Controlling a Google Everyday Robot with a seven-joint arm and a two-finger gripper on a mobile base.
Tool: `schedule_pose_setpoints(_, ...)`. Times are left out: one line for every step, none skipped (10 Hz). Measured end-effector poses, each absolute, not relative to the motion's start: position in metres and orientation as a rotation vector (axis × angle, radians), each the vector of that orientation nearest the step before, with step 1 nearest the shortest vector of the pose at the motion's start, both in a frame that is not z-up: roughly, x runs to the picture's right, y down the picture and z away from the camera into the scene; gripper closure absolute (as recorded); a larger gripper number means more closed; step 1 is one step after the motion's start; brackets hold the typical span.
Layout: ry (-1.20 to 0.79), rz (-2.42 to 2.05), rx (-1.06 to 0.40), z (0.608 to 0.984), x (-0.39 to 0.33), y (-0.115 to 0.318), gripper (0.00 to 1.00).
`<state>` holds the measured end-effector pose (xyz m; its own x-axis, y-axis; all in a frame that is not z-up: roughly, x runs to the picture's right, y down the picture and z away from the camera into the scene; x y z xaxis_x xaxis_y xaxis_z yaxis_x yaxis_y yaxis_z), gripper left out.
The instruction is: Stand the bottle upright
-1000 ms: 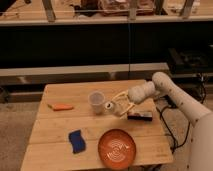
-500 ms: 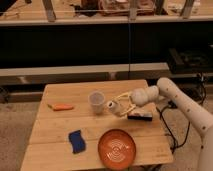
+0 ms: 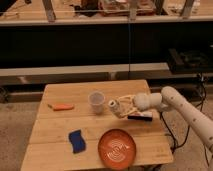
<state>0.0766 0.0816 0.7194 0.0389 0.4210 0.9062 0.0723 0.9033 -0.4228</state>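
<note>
The small pale bottle (image 3: 114, 106) is held sideways just right of the clear cup (image 3: 96, 101), with its round white cap end toward the cup. It is in the air above the middle of the wooden table (image 3: 60, 127). My gripper (image 3: 120, 106) reaches in from the right and is shut on the bottle, with a pale finger above it and one below. The arm (image 3: 172, 102) runs off to the right edge of the view.
A flat black box (image 3: 140, 117) lies just below and to the right of the gripper. An orange plate (image 3: 116, 148) sits at the front. A blue sponge (image 3: 76, 140) lies front left, and an orange carrot-like object (image 3: 63, 106) lies at the left.
The arm has lowered and shifted slightly, and the gripper stays at the bottle beside the cup. The other objects have not moved.
</note>
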Motion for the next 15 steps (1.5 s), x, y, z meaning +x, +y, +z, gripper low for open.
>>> schedule_pose_setpoints(-1.52,0.297,-0.391,0.723,0.079,0.084,0.84)
schedule_pose_setpoints(-1.526,0.311,-0.381,0.727,0.08,0.086,0.84)
schedule_pose_setpoints(-1.533,0.316,-0.373,0.729,0.08,0.085,0.84)
schedule_pose_setpoints(-1.536,0.319,-0.364,0.732,0.08,0.085,0.84)
schedule_pose_setpoints(-1.535,0.325,-0.344,0.735,0.084,0.083,0.84)
schedule_pose_setpoints(-1.536,0.329,-0.332,0.738,0.086,0.082,0.84)
schedule_pose_setpoints(-1.537,0.33,-0.324,0.741,0.087,0.08,0.84)
schedule_pose_setpoints(-1.539,0.331,-0.318,0.744,0.086,0.079,0.84)
schedule_pose_setpoints(-1.532,0.338,-0.307,0.749,0.09,0.077,0.84)
schedule_pose_setpoints(-1.526,0.344,-0.3,0.752,0.091,0.075,0.84)
schedule_pose_setpoints(-1.519,0.352,-0.293,0.756,0.094,0.074,0.84)
schedule_pose_setpoints(-1.513,0.362,-0.289,0.76,0.097,0.073,0.84)
schedule_pose_setpoints(-1.509,0.373,-0.29,0.764,0.098,0.073,0.84)
schedule_pose_setpoints(-1.505,0.381,-0.291,0.768,0.098,0.073,0.84)
schedule_pose_setpoints(-1.502,0.394,-0.289,0.772,0.098,0.072,0.84)
